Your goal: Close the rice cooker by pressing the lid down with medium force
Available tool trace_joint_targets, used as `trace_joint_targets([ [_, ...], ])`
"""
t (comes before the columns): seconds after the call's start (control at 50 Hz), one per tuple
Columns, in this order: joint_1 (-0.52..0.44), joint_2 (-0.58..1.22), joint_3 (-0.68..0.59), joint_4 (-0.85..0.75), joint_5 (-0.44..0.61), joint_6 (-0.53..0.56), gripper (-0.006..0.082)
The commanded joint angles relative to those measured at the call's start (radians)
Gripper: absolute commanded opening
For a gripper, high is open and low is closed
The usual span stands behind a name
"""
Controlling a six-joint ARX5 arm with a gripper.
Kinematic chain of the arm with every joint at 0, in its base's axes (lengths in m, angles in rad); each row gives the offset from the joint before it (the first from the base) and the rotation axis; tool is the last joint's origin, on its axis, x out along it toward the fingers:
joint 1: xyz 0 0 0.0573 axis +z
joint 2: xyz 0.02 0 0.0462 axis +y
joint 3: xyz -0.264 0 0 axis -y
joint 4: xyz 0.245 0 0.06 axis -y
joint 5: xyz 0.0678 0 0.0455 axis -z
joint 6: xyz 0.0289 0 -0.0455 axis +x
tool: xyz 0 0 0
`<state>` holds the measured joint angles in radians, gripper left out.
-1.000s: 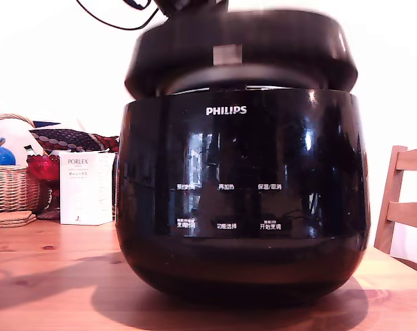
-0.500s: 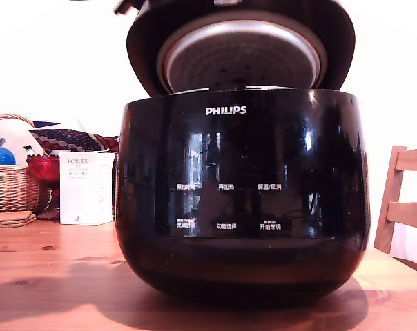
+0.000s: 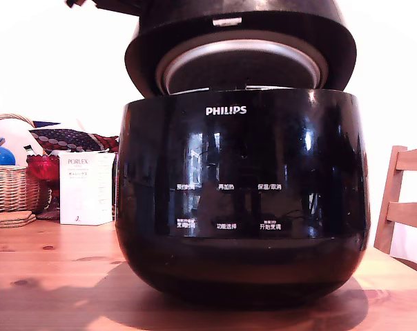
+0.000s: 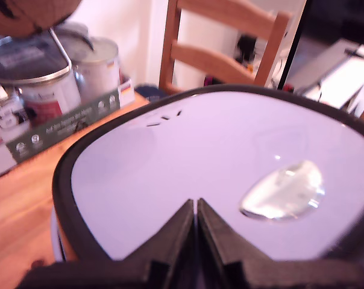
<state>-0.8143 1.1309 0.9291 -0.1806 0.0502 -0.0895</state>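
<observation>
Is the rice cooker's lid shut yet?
Not yet. The lid is tilted up above the rice cooker, and its silver underside shows through the gap at the front.

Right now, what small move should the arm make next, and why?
Probably push straight down. The lid is tilted open above the rice cooker, its silver underside showing, and the shut tool sits on the lid's top.

Our black two-fingered gripper (image 4: 196,208) has its dark wedge-shaped fingers (image 4: 176,232) pressed together, tips meeting with only a hairline seam between them. In the exterior view we cannot make out our arm clearly.
</observation>
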Motion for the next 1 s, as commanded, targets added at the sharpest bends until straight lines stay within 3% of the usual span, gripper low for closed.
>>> trace_joint_targets([
  [0.0,-0.018,-0.008,-0.058,0.039,-0.010,0.000,-0.0022],
  [0.98,-0.109,-0.052,-0.451,0.528,-0.077,0.042,-0.0022],
])
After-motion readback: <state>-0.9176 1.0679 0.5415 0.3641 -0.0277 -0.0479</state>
